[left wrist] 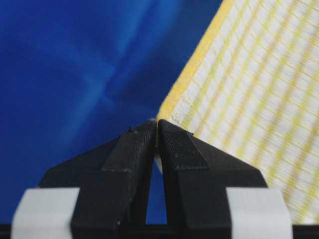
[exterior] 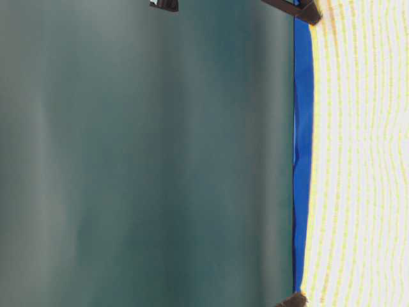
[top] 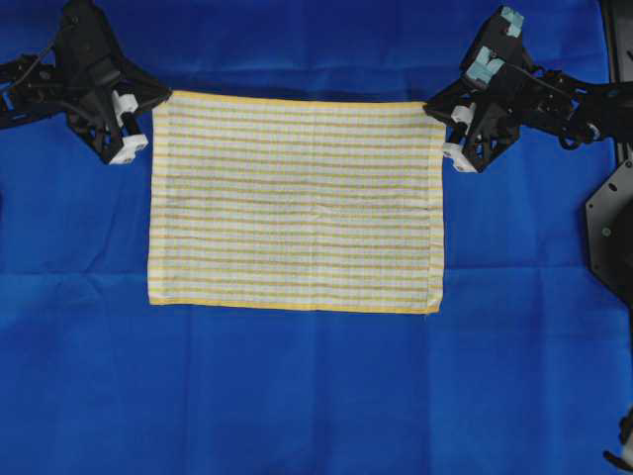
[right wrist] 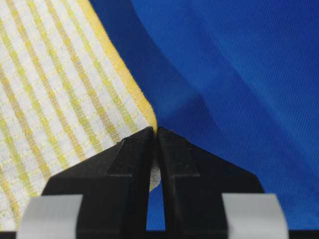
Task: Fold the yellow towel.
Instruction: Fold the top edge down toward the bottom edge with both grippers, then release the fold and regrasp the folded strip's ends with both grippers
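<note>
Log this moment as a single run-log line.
stage: corners gripped, fold not yet made | left tool: shut on yellow towel corner | right tool: shut on opposite corner | blue cloth: underneath

The yellow towel carries a fine check of yellow and tan stripes on a white ground, bordered by a solid yellow hem. The cloth covering the worktop is plain, saturated blue with no pattern. The left claw and right claw are matt black, with white blocks behind the fingers. The right arm bears pale teal parts. In the table-level view the backdrop is dull grey-green.
</note>
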